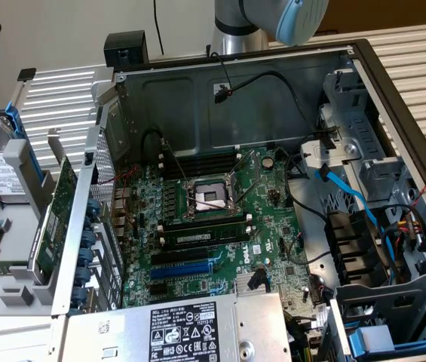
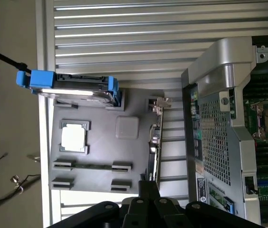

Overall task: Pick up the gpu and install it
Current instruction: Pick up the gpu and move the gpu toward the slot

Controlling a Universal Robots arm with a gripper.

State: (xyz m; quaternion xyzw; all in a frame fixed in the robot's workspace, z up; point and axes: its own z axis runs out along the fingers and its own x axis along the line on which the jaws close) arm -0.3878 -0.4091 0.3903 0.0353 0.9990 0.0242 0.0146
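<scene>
Nearest the lens: black linkage of the gripper (image 2: 148, 190), looking across the grey parts tray (image 2: 96, 156). Claw state: cannot tell. Nothing visibly held. Target gpu (image 2: 153, 142) located: stands on edge in a narrow tray slot, silver bracket (image 2: 158, 102) at one end, not yet lifted, just beside the perforated rear wall (image 2: 214, 137) of the computer case. Also in the tray: processor chip (image 2: 74, 137), memory stick (image 2: 91, 166) standing on edge, hard drive (image 2: 72, 90) in a blue carrier. Exterior view: arm (image 1: 273, 19) above the case's back edge; motherboard (image 1: 220, 226) lying flat inside, blue expansion slot (image 1: 182, 269) apparently unoccupied. Risks, as judged from here: off-centre grasp on the thin card edge, hence tilt and jamming in the tray slot on the way out; bracket catching the case wall, given the tight gap between tray and case; pinch landing on the fan shroud instead of the board edge, hence slip; loose black cables (image 1: 303, 219) at the exterior view's right of the board, liable to snag during the carry; slight yaw at the slot, enough to seat one end only.
</scene>
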